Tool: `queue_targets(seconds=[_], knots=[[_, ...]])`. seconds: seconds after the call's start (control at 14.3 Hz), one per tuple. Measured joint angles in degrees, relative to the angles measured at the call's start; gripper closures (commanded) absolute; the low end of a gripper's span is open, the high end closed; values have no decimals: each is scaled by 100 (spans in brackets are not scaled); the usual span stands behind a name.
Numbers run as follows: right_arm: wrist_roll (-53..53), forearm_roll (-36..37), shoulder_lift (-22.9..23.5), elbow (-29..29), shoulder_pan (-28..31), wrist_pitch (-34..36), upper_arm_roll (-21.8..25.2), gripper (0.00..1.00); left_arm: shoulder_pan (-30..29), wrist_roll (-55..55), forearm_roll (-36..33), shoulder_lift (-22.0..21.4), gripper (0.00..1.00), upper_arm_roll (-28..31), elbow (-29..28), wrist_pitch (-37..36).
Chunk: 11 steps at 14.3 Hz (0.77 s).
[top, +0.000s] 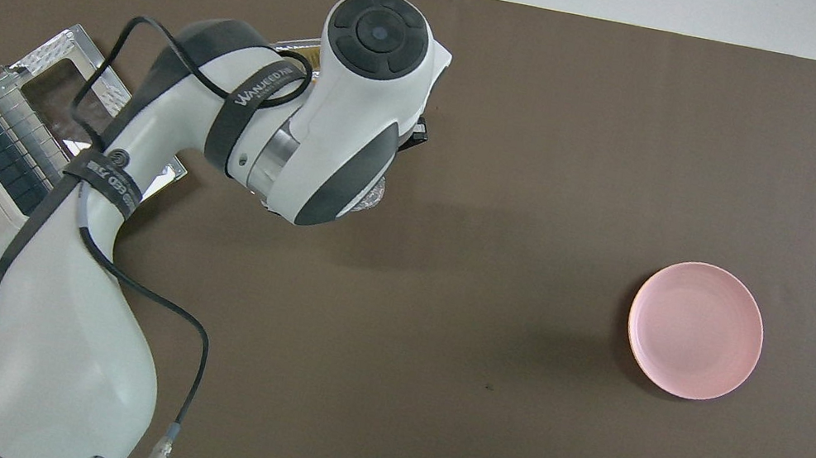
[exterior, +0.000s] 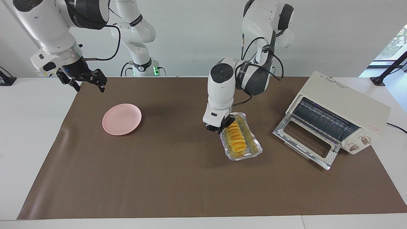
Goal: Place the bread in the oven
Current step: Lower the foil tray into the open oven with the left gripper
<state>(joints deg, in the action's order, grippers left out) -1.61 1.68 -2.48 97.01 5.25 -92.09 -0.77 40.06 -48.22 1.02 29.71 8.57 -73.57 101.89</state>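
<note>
Left end effector clamped shut on rim of foil tray, at the tray's end nearer the robots. Bread lies in the tray, mid-table, tray angled. Oven at the left arm's end of the table, door dropped open, facing the tray. Right end effector wide open, holding nothing, waits above the table corner by pink plate.
</note>
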Motion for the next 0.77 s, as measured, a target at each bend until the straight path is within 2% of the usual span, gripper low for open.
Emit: queue_targets(seconds=[0.28,0.49,0.77], knots=[[0,0,0,1,0,0,0,0,-172,-517,38,-198,100,614,-17,-508],[0,0,-1,1,0,0,0,0,-404,-674,426,-186,100,989,-62,-599],[0,0,-1,2,0,0,0,0,-899,-676,514,-183,100,1241,-175,-644]])
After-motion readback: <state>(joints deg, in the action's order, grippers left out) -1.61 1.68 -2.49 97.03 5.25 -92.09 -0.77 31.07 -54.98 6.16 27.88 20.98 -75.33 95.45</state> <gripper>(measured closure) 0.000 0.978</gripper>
